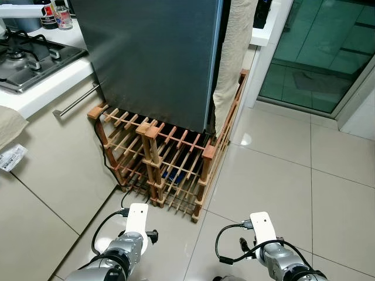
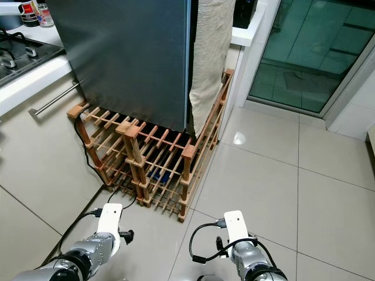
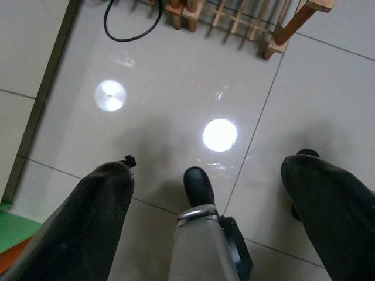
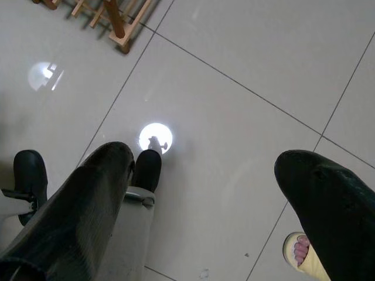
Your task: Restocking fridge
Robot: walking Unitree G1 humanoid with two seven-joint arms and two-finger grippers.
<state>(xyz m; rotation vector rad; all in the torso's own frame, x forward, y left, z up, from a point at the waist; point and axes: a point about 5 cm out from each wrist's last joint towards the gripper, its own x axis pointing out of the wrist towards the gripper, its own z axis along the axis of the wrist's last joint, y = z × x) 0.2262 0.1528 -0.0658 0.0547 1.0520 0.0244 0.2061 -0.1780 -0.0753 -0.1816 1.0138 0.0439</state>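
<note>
- Closed grey fridge stands on a wooden rack.
- Left tool and right tool, both released, hang over the floor before that rack.

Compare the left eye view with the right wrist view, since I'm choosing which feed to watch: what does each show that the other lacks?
Left eye: the closed fridge, a stove, a cloth beside the fridge, a glass door.
Right wrist: the right gripper, open, pointing at the floor; someone's toes in a sandal.
Both: the wooden rack and tiled floor.
</note>
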